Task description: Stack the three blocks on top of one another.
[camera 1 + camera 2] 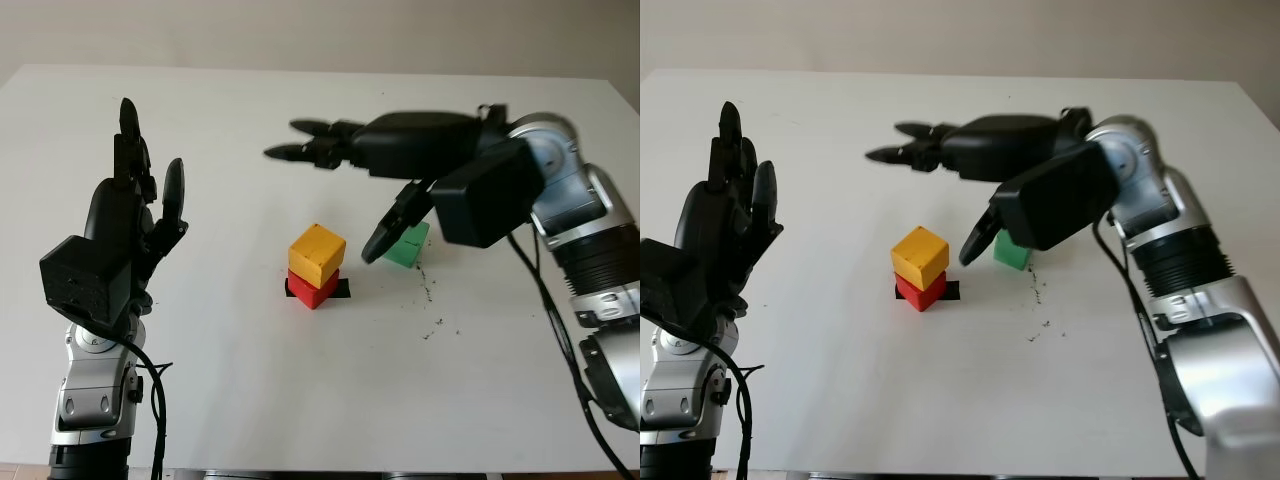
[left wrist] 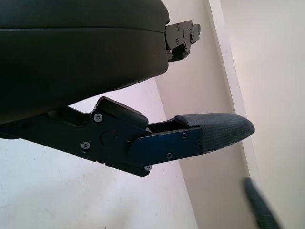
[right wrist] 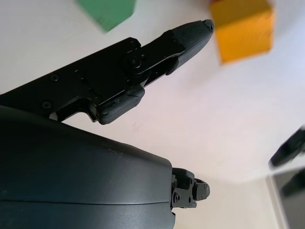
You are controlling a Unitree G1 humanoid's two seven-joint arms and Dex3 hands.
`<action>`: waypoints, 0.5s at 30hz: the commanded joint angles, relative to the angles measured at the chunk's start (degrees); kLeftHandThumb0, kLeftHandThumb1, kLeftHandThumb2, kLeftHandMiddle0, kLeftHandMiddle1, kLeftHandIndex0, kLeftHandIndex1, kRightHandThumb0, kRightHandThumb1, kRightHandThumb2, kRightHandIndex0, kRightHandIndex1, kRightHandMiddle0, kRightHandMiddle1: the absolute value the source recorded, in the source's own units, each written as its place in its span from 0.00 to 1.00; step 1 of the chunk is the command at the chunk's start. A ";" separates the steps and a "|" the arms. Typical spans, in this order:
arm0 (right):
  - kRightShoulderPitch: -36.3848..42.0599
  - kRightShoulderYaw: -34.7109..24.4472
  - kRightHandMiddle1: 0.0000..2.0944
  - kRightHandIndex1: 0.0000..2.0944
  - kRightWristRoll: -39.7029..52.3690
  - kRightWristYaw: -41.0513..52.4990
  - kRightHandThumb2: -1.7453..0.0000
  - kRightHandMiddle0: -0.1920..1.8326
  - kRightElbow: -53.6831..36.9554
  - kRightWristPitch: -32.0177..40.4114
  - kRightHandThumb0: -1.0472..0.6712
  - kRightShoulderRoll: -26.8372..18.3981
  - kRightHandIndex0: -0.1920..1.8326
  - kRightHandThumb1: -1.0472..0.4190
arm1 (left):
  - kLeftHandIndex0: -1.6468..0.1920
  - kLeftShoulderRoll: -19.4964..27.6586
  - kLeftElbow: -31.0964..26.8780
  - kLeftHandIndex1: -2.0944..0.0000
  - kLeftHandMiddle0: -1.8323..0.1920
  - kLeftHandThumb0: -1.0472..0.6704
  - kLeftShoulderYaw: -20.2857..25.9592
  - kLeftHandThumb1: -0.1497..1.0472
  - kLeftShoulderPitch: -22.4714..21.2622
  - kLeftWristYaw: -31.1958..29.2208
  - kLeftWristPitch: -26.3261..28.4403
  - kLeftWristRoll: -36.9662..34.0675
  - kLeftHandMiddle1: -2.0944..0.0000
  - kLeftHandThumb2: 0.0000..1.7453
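While the table [image 1: 300,400] is carrying a two-block stack mid-surface | right hand [image 1: 340,150] is hovering open above green block [image 1: 410,247], lying just right of stack | left hand [image 1: 130,220] is idling open near left edge | yellow block [image 1: 317,252] is sitting on red block [image 1: 312,289] | green is remaining unstacked.

A lab-like test bench: bare white table [image 1: 250,380] against a plain wall [image 1: 300,30].
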 commanded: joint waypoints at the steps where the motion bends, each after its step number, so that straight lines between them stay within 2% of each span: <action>1: -2.70 -1.35 0.07 0.00 -0.80 -1.44 0.97 0.10 2.08 -1.16 0.17 -2.53 0.00 0.10 | 1.00 -0.01 -0.97 0.99 1.00 0.11 -0.10 1.00 0.60 0.05 0.09 0.10 1.00 0.35; 6: -6.73 -1.09 0.09 0.01 -6.27 -6.00 0.97 0.17 9.90 -6.43 0.16 -9.00 0.01 0.12 | 1.00 -0.01 -0.71 0.98 1.00 0.11 -0.21 1.00 0.35 0.12 0.08 0.21 1.00 0.35; 15: -5.43 2.86 0.09 0.03 -15.00 -9.72 0.97 0.22 12.29 -13.00 0.20 -13.59 0.04 0.14 | 1.00 0.17 0.07 0.99 1.00 0.12 0.00 1.00 -0.31 -0.28 0.09 -0.22 1.00 0.35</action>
